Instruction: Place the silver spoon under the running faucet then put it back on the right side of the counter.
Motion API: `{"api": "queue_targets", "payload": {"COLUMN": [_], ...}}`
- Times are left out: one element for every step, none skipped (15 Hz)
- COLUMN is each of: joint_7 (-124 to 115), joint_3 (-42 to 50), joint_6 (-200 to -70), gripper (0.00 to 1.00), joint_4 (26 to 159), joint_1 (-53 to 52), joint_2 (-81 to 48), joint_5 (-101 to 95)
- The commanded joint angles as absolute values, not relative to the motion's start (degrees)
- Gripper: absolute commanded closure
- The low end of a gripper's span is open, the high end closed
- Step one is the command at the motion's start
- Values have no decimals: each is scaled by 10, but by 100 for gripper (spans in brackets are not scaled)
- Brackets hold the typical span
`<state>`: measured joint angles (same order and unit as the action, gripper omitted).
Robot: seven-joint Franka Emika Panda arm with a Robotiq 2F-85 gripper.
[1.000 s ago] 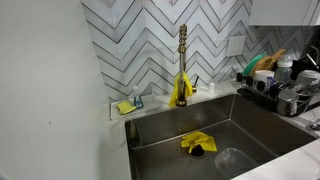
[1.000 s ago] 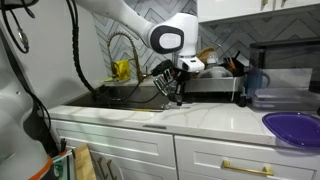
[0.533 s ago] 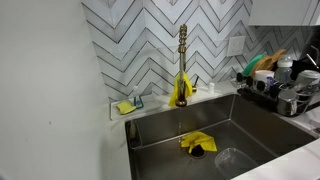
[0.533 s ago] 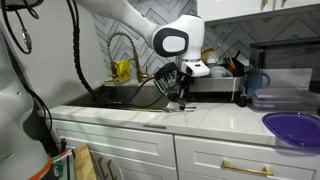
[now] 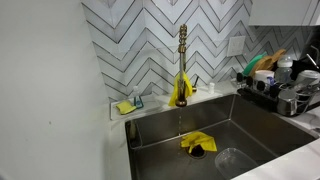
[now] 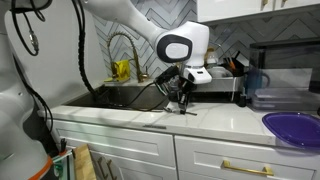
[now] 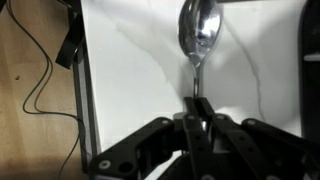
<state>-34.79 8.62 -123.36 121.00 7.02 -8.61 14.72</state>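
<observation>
My gripper (image 7: 196, 106) is shut on the handle of the silver spoon (image 7: 198, 32), whose bowl points away over the pale white counter (image 7: 130, 60). In an exterior view the gripper (image 6: 182, 101) hangs low over the counter (image 6: 130, 118), just right of the sink, with the spoon tip close to the surface. The gold faucet (image 5: 183, 50) stands behind the steel sink (image 5: 255, 120), and a thin stream of water (image 5: 180, 120) falls from it. The arm shows in that view.
A yellow cloth (image 5: 197, 143) lies in the basin and another (image 5: 182, 92) hangs at the faucet's base. A yellow sponge (image 5: 125, 107) sits at the back. A dish rack (image 6: 215, 80) stands behind the gripper. A purple lid (image 6: 295, 125) sits further right.
My gripper has moved right and down with the spoon, from the sink's edge to low over the counter. A thin water stream now shows under the faucet.
</observation>
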Motion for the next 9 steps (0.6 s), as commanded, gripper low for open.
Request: {"api": "queue_targets", "payload": {"joint_7": [-346, -344, -345, -343, -346, -347, -352, -357, -362], "joint_3": [95, 95, 96, 96, 96, 95, 96, 96, 96], "joint_6": [-1225, -1226, -1226, -1225, -1226, -1226, -1226, -1226, -1224], "gripper": [98, 98, 67, 66, 59, 52, 43, 37, 30], "joint_4": [1200, 1202, 1202, 1206, 1210, 1214, 1219, 1222, 1226], "joint_1": [77, 78, 77, 77, 75, 73, 71, 69, 68], "joint_2": [-101, -97, -93, -85, -76, -66, -54, -43, -30], "joint_5": [150, 152, 153, 151, 147, 142, 131, 120, 108]}}
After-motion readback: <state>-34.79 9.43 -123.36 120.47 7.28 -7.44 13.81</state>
